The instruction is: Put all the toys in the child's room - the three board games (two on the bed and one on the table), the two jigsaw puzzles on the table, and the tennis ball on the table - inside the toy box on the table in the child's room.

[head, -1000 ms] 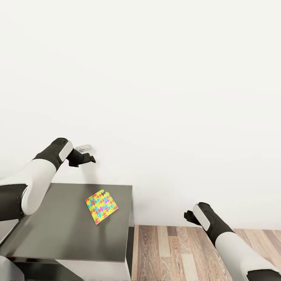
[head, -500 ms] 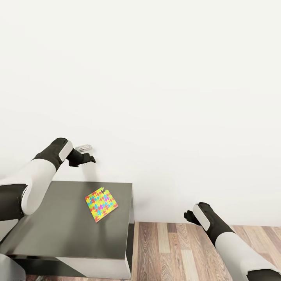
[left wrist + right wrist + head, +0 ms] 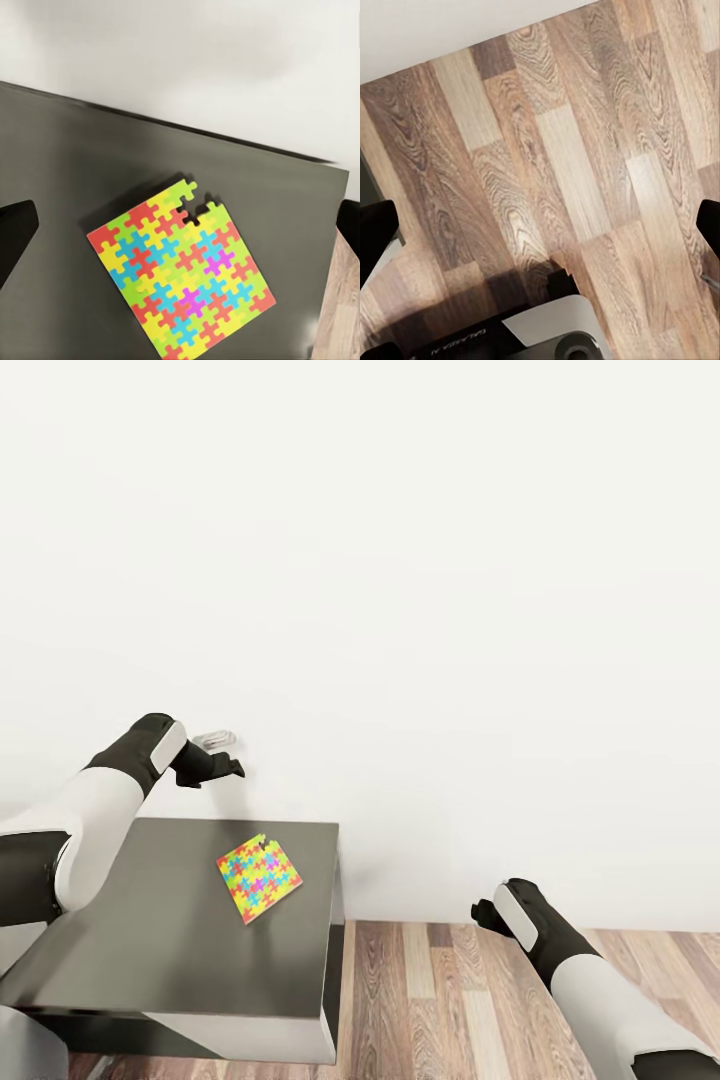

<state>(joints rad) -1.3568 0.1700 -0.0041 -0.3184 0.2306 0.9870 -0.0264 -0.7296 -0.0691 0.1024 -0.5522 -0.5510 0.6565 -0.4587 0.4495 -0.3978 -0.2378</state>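
Left claw point(image 3: 225, 770) spread empty at mid-left above the jigsaw puzzle point(image 3: 259, 880): thin, stiff, light; pinch its overhanging-free edge, I'd judge.

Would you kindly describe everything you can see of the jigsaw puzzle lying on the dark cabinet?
The jigsaw puzzle is a thin, flat, roughly square board of interlocking yellow, green, red, blue, orange and pink pieces. One piece is missing, leaving a notch at one corner. It lies flat and skewed on the dark grey cabinet top, near the wall-side right corner. Nothing else touches it; the left gripper hangs above, apart from it.
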